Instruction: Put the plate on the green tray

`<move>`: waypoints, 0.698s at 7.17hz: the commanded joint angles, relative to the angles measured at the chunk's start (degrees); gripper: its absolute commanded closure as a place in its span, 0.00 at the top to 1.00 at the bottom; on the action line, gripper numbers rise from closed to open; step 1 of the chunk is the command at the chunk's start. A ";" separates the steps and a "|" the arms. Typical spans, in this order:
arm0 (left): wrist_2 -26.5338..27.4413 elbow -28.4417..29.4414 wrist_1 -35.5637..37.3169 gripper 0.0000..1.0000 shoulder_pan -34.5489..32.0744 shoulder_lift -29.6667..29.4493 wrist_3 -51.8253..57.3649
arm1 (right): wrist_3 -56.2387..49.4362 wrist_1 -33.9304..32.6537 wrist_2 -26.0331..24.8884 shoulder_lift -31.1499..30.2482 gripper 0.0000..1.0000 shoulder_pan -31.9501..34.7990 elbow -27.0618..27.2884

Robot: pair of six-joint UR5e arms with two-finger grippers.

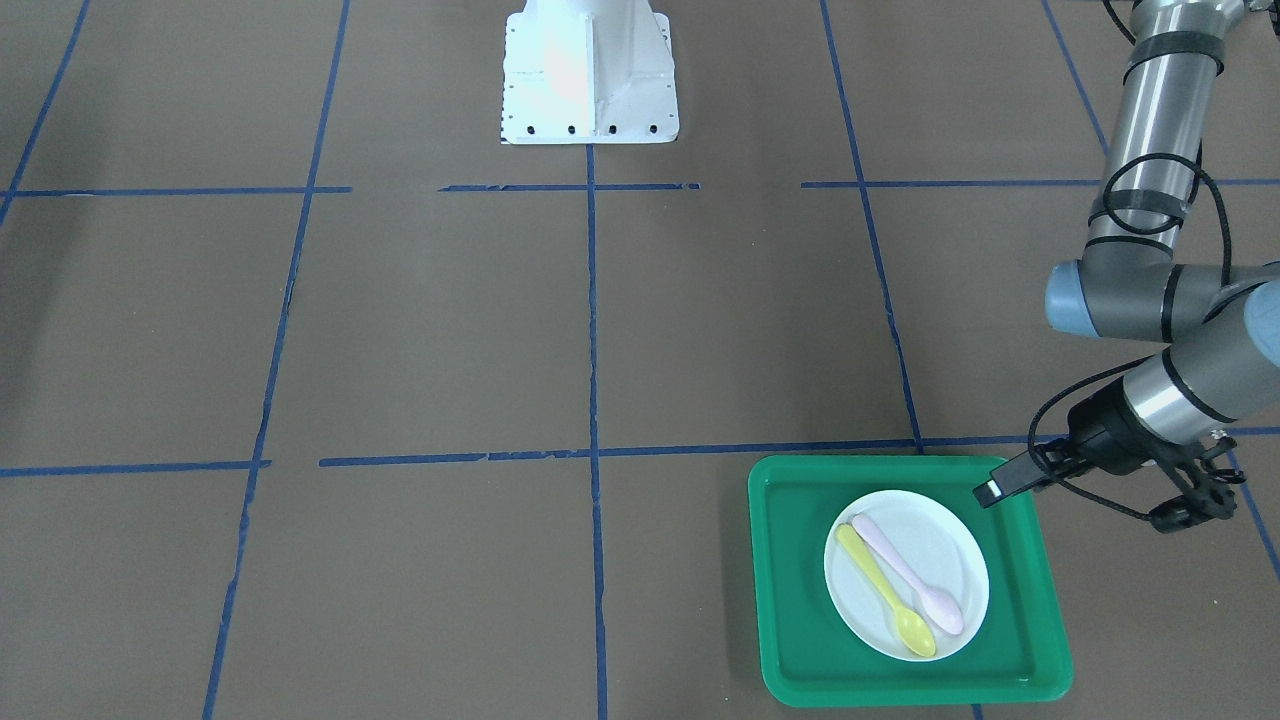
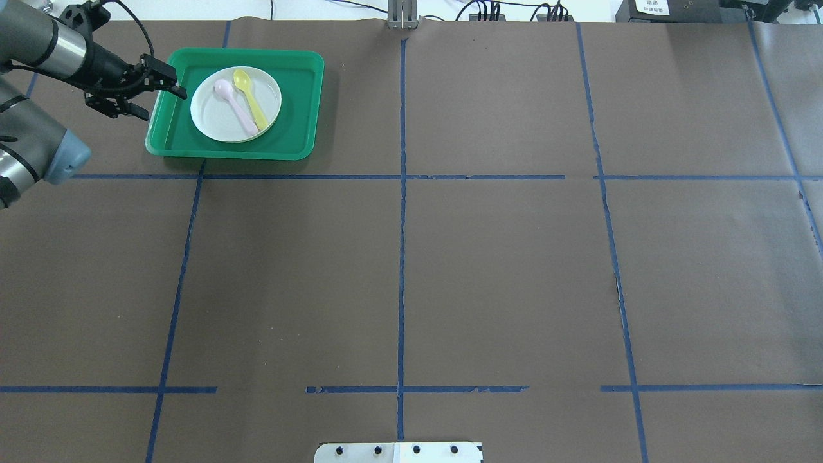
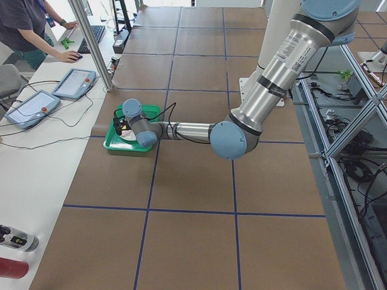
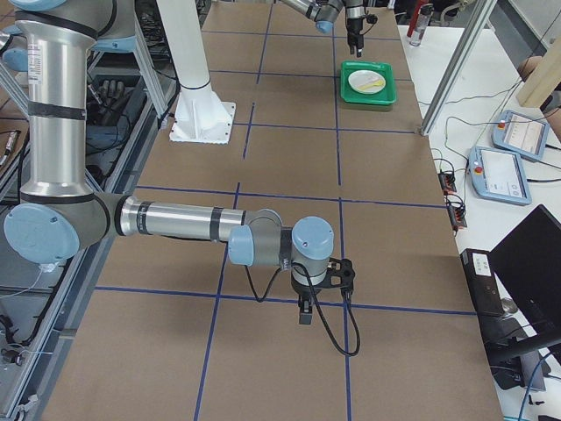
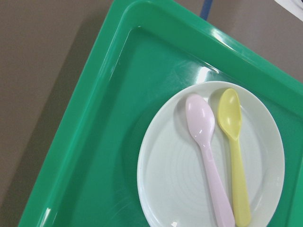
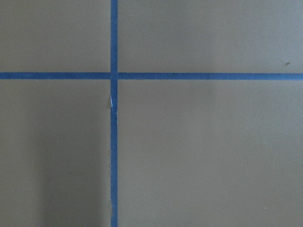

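The small white plate [image 2: 218, 121] lies flat inside the green tray [image 2: 299, 96] at the table's far left. It bears a yellow spoon [image 2: 251, 103] and a pale pink spoon [image 2: 235, 106] side by side. My left gripper [image 2: 162, 105] is open and empty. It hovers over the tray's left rim, apart from the plate. The left wrist view shows the plate [image 5: 175, 175] resting in the tray [image 5: 104, 142]. In the front view the plate [image 1: 950, 550] is in the tray [image 1: 800, 600], with the left gripper [image 1: 1080, 500] beside it. My right gripper [image 4: 302, 311] shows only in the exterior right view, so I cannot tell if it is open or shut.
The brown table is marked with blue tape lines [image 2: 402, 193]. The white robot base [image 1: 590, 70] stands at the table's near edge. A side bench with teach pendants [image 3: 72, 84] and an operator [image 3: 30, 30] runs beyond the tray.
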 commanded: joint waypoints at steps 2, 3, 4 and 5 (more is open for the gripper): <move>-4.13 -12.92 13.29 1.00 -7.23 6.89 21.55 | 0.00 -0.05 0.00 0.07 1.00 0.00 0.00; -4.04 -13.81 13.48 1.00 -8.73 9.08 25.18 | 0.00 0.04 0.00 0.07 1.00 0.00 0.00; -4.04 -15.30 13.57 1.00 -9.53 12.32 30.43 | 0.00 0.04 0.00 0.07 1.00 0.00 0.00; -3.86 -15.31 14.18 1.00 -10.58 15.05 37.01 | 0.00 0.04 0.00 0.07 1.00 0.00 0.00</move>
